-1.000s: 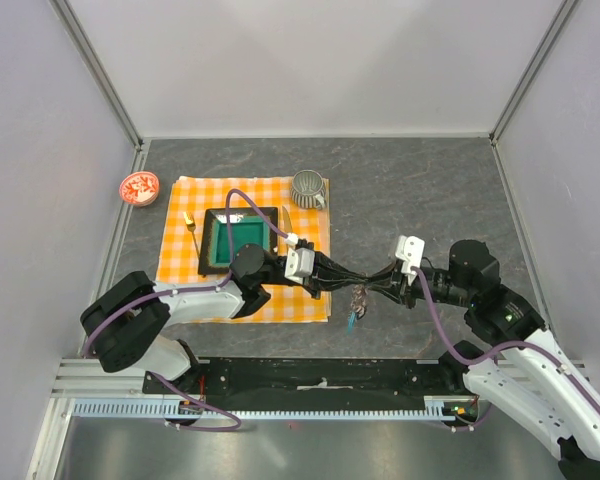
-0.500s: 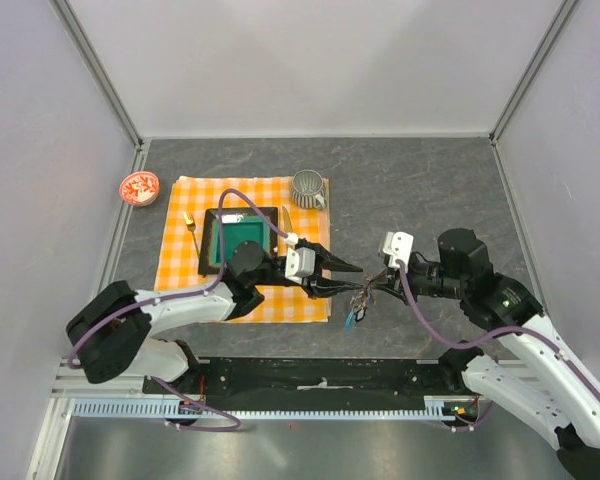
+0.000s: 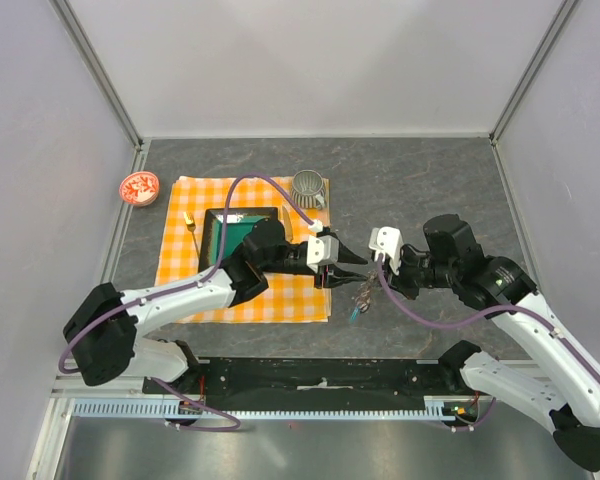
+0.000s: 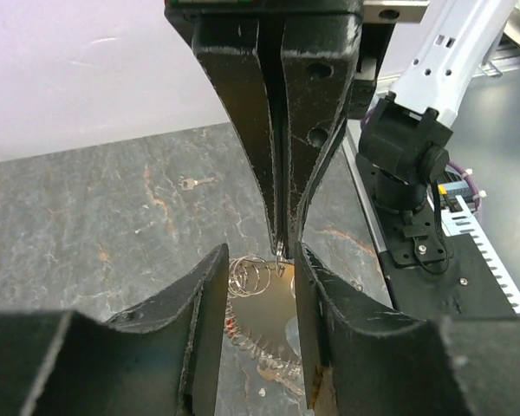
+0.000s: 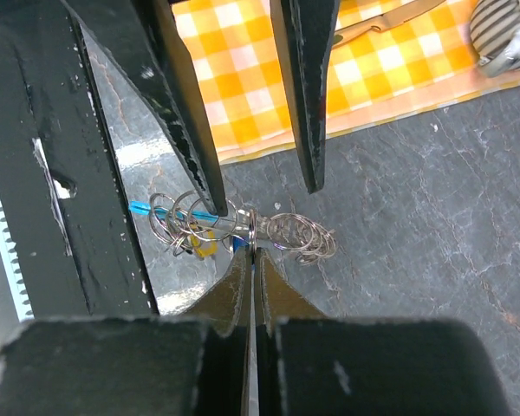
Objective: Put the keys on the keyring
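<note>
The keyring point(image 5: 286, 234) is a bunch of thin metal rings just off the checked cloth's corner, with its cyan tag point(image 3: 353, 315) below. Yellow point(image 5: 201, 247) and blue-headed keys hang among the rings. My right gripper point(image 5: 252, 253) is shut on one ring of the bunch point(image 4: 279, 252). My left gripper point(image 4: 258, 260) is open, its fingers point(image 5: 193, 139) standing either side of the right fingertips above the rings point(image 4: 253, 277). From above, both grippers point(image 3: 352, 264) meet tip to tip over the bunch point(image 3: 361, 294). A knife and a fork lie on the cloth; a small key point(image 4: 189, 183) lies on the slate.
The orange checked cloth point(image 3: 298, 296) carries a green tray in a black frame point(image 3: 212, 242) and a ribbed grey cup point(image 3: 307, 187) at its far corner. A small red and white dish point(image 3: 138, 187) sits far left. Grey walls close in three sides.
My left gripper has opened and turned a little. My right gripper has closed on a ring, and has turned a little at the bunch.
</note>
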